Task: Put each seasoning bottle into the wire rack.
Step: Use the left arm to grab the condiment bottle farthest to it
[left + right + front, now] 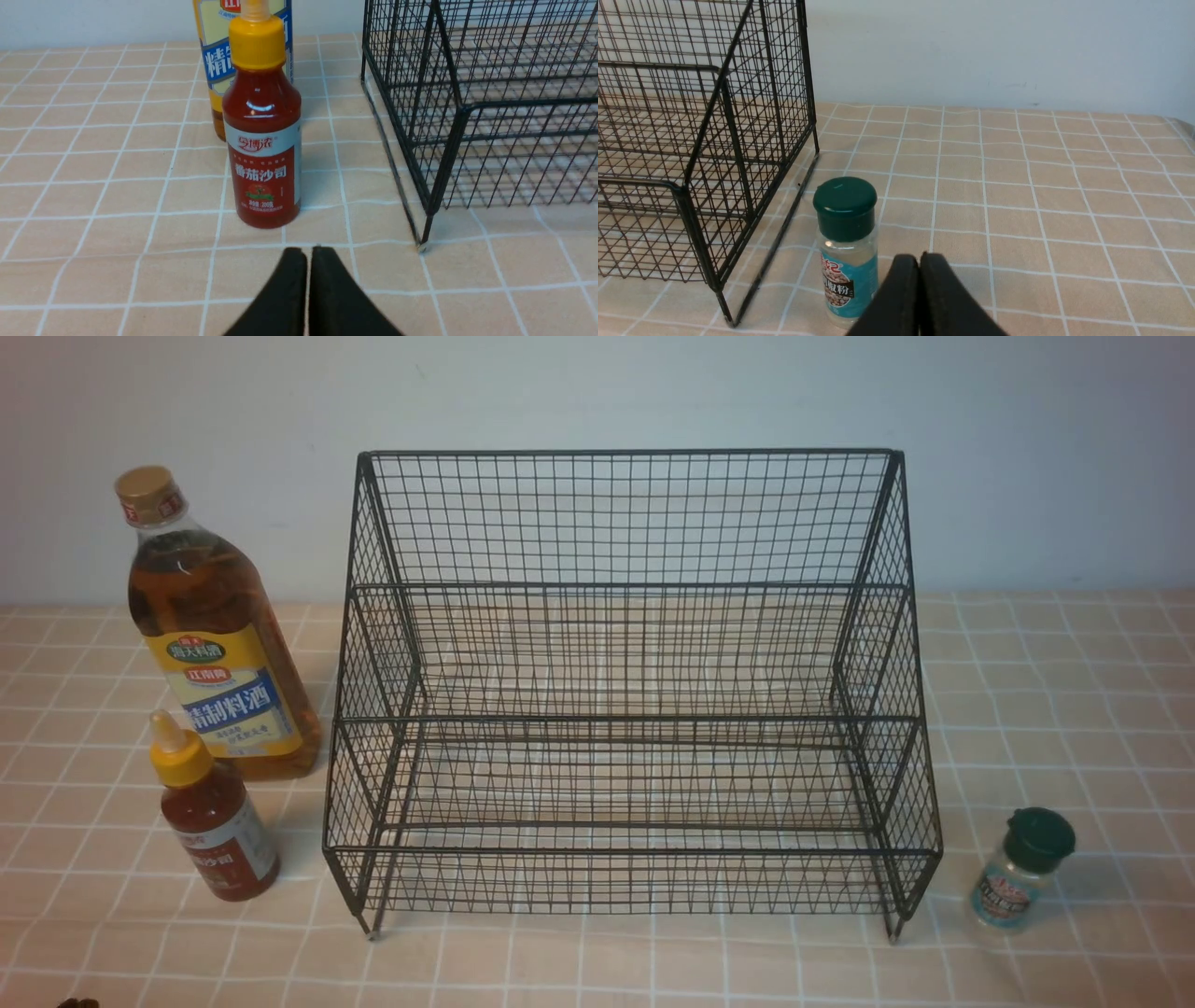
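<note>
from the left wrist, the tall bottle (210, 70) sat half hidden behind the red-sauce bottle (261, 154). the left gripper (308, 261) and right gripper (919, 268) were pinched together, empty.

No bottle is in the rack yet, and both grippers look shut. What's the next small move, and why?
Probably open the left gripper. Its jaws are pressed together on nothing, and the red-sauce squeeze bottle stands upright just ahead of it, in front of the tall amber bottle and beside the wire rack.
</note>
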